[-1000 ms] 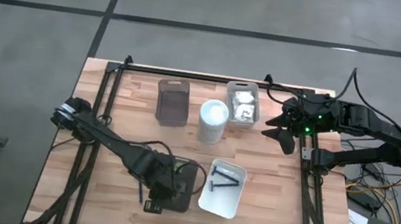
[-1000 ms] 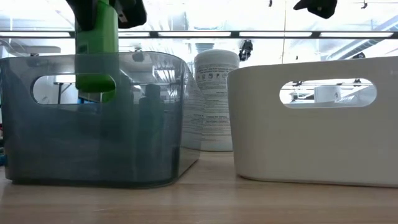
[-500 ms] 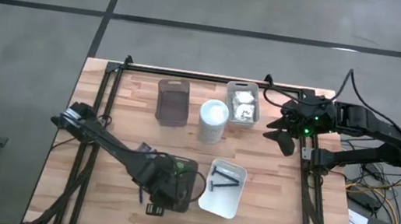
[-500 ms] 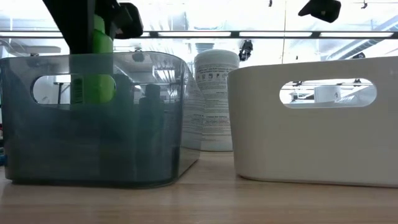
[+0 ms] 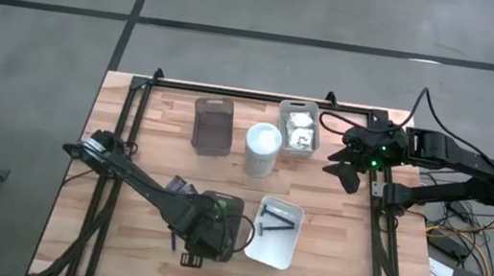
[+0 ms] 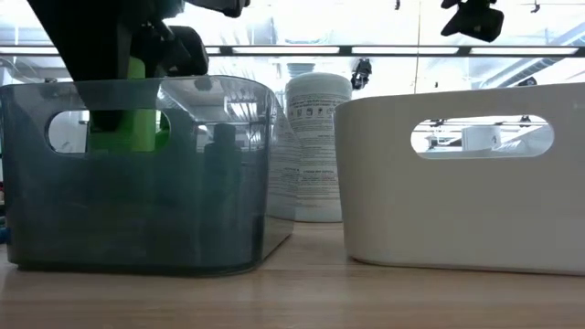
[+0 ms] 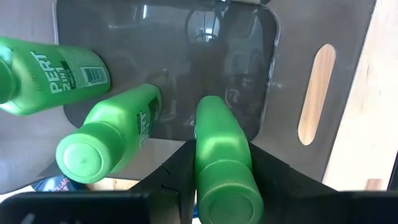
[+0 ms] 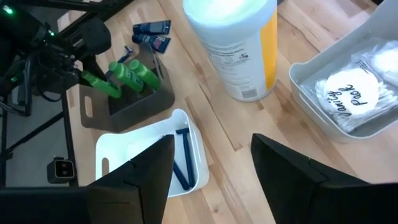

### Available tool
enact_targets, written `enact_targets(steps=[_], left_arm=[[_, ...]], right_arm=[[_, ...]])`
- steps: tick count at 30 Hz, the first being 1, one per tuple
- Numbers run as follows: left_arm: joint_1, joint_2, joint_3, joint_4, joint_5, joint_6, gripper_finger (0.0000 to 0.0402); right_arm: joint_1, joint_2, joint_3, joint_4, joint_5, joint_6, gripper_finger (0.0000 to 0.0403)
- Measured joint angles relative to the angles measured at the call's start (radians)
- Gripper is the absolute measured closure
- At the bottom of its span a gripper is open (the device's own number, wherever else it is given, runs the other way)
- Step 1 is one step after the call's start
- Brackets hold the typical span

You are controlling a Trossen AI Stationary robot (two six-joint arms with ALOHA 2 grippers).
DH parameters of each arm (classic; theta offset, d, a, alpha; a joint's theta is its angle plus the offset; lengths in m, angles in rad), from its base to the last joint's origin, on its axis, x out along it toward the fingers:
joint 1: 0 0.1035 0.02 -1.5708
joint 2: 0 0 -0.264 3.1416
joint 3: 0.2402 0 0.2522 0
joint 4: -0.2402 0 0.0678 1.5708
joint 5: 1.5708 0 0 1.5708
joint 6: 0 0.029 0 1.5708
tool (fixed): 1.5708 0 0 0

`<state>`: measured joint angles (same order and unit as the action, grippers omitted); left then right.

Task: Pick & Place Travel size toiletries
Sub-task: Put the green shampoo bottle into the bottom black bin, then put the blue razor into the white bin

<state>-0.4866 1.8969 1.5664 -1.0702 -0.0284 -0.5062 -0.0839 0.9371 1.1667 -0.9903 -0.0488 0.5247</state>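
Note:
My left gripper hangs over the near grey tray, shut on a bright green bottle that reaches down into it. Two more green bottles lie in that tray. In the low view the held bottle shows through the tray's handle hole. Two navy tubes lie on the table beside the tray. Razors lie in the white tray. My right gripper hangs open in the air at the far right. My left gripper pinches the green bottle's upper body just below its cap between its two fingers. The fingers come from above, pointing down. The bottle hangs upright, cap up, inside the grey tray; the tinted wall hides its lower end.
A tall white cylinder stands mid-table. A clear tray with white packets and a second grey tray sit at the far side. Bare wood lies at the table's left and near right.
My left gripper has gone down with the green bottle, still shut on it. The bottle stood mostly above the grey tray's rim and now reaches well below it, upright as before.

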Motion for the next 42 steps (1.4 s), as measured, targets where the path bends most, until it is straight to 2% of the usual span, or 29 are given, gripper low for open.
enact_targets(steps=[13, 19, 26, 30, 37, 42], left_arm=[[0.0, 0.001, -0.042, 0.037, 0.011, -0.015, 0.0262], [0.001, 0.001, -0.042, 0.039, 0.011, -0.011, 0.0239], [0.001, 0.0, -0.036, 0.037, 0.022, -0.019, 0.0196], [0.001, -0.005, 0.006, 0.037, 0.047, -0.018, 0.0185], [0.0, -0.078, 0.043, 0.037, -0.01, -0.018, 0.0191], [-0.002, -0.177, 0.035, -0.001, -0.084, -0.023, 0.0191]], right_arm=[[0.0, -0.001, 0.0, 0.005, -0.001, 0.016, 0.0224], [0.0, -0.003, 0.001, 0.007, -0.001, 0.026, 0.0234], [0.0, -0.003, 0.001, 0.007, -0.001, 0.026, 0.0224], [0.0, -0.004, 0.001, 0.007, -0.001, 0.026, 0.0217], [0.0, -0.014, 0.002, 0.004, -0.001, 0.008, 0.0207], [0.0, -0.014, 0.002, 0.003, -0.001, -0.004, 0.0204]])
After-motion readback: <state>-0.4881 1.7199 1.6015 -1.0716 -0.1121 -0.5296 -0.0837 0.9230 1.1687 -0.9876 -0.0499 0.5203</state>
